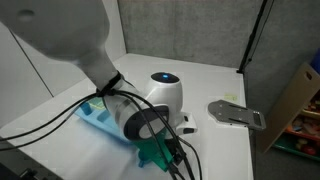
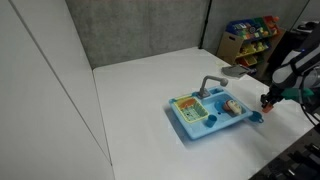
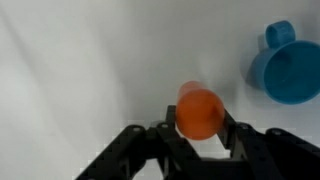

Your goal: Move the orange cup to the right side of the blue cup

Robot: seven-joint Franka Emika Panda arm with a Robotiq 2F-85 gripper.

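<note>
In the wrist view the orange cup (image 3: 199, 110) sits between the two black fingers of my gripper (image 3: 200, 126), which is shut on it and holds it over the white table. The blue cup (image 3: 287, 68), open side up with a small tab, stands on the table to the upper right, apart from the orange cup. In an exterior view the gripper (image 2: 268, 98) hangs just past the right end of the toy sink with the orange cup (image 2: 266, 101) in it, and the blue cup (image 2: 256, 117) lies below it by the sink's corner.
A blue toy sink (image 2: 210, 118) with a grey tap and small items stands mid-table; it also shows in the other exterior view (image 1: 93, 117). A flat grey object (image 1: 236, 113) lies near the table edge. A shelf of coloured goods (image 2: 250, 38) stands behind. Grey walls enclose the back.
</note>
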